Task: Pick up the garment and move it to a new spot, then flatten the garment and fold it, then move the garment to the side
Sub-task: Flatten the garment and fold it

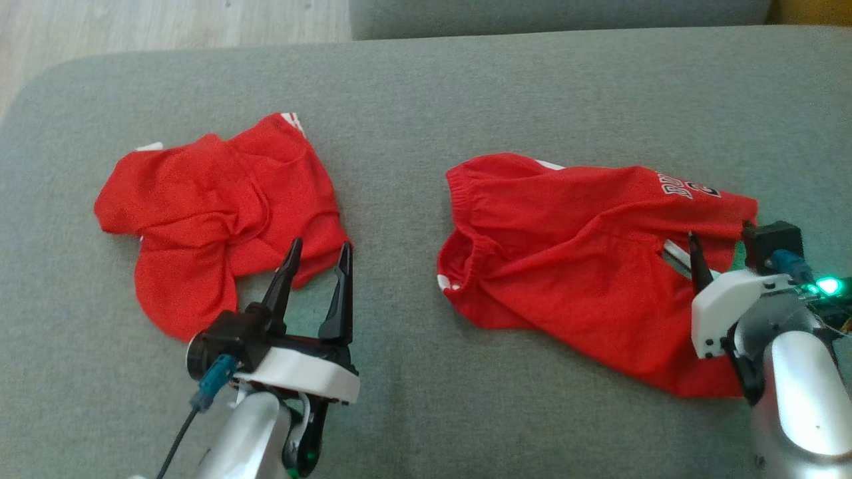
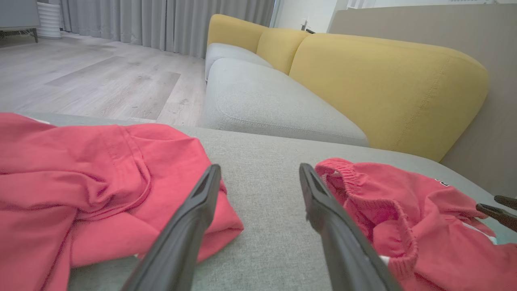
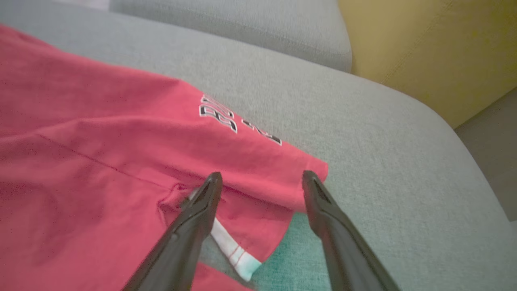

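Note:
A red garment with white lettering lies rumpled on the right of the grey cushion; in the right wrist view the garment spreads left. My right gripper is open at its right hem, fingers straddling a fold edge, nothing clamped; the open right gripper hovers just over the cloth. A second red garment lies bunched on the left. My left gripper stands open at that piece's near right corner, holding nothing. Between the open left gripper fingers is bare cushion, with red cloth to the left and the lettered garment to the right.
The cushion's far edge borders a wooden floor. A second grey seat with yellow backrests stands beyond, and curtains hang at the back. Bare cushion lies between the two garments.

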Motion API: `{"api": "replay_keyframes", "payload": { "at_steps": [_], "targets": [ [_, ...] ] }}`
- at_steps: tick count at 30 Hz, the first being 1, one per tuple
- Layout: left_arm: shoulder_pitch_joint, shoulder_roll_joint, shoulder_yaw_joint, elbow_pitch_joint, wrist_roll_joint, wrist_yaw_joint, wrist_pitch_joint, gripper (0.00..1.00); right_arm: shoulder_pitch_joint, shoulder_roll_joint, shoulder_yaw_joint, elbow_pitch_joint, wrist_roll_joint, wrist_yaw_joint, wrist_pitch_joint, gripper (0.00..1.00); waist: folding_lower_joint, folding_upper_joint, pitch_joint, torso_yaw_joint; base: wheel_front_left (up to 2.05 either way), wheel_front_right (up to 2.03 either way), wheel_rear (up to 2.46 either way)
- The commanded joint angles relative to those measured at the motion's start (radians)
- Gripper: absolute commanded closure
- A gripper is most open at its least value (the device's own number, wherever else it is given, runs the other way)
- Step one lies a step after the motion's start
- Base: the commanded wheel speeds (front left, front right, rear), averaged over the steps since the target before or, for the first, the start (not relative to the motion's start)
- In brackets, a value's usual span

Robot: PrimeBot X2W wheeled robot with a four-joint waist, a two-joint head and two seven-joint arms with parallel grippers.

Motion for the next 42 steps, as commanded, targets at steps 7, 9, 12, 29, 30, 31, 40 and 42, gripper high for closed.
{"api": "replay_keyframes", "payload": {
  "at_steps": [7, 9, 12, 29, 30, 31, 40, 42],
  "targets": [
    [-0.047, 0.002, 0.019, -0.026, -0.004, -0.004, -0.008, 0.0, -0.068, -0.075, 0.099, 0.05, -0.055, -0.001, 0.092, 0.0, -0.0001, 0.0, 0.029, 0.034, 0.0, 0.0, 0.0],
    [-0.05, 0.002, 0.018, -0.026, -0.004, -0.005, -0.008, 0.0, -0.084, -0.095, 0.119, 0.061, -0.068, -0.001, 0.099, 0.0, -0.0001, 0.0, 0.034, 0.039, 0.0, 0.0, 0.0],
    [-0.054, 0.002, 0.015, -0.028, -0.005, -0.005, -0.008, 0.0, -0.106, -0.121, 0.145, 0.078, -0.093, -0.001, 0.109, 0.0, -0.0001, 0.0, 0.041, 0.047, 0.0, 0.0, 0.0],
    [-0.072, 0.002, -0.006, -0.023, -0.009, -0.005, -0.008, 0.0, -0.32, -0.171, 0.102, 0.199, -0.066, -0.001, 0.018, 1.0, -0.0001, 0.0, 0.065, 0.083, 0.0, 0.0, 0.0],
    [-0.073, 0.002, -0.008, -0.022, -0.01, -0.005, -0.008, 0.0, -0.342, -0.175, 0.097, 0.212, -0.066, -0.001, 0.016, 1.0, -0.0001, 0.0, 0.067, 0.087, 0.0, 0.0, 0.0],
    [-0.074, 0.002, -0.011, -0.022, -0.011, -0.006, -0.008, 0.0, -0.365, -0.18, 0.095, 0.227, -0.066, -0.001, 0.014, 1.0, -0.0001, 0.0, 0.069, 0.091, 0.0, 0.0, 0.0],
    [-0.101, 0.002, -0.037, -0.028, -0.033, 0.0, -0.008, 0.0, -0.562, -0.244, 0.13, 0.387, -0.091, -0.001, -0.009, 1.0, -0.0001, 0.0, 0.099, 0.153, 0.0, 0.0, 0.0],
    [-0.105, 0.002, -0.036, -0.03, -0.037, 0.002, -0.008, 0.0, -0.596, -0.257, 0.133, 0.427, -0.102, -0.001, -0.017, 0.82, -0.0001, 0.0, 0.106, 0.162, 0.0, 0.0, 0.0]
  ]
}}
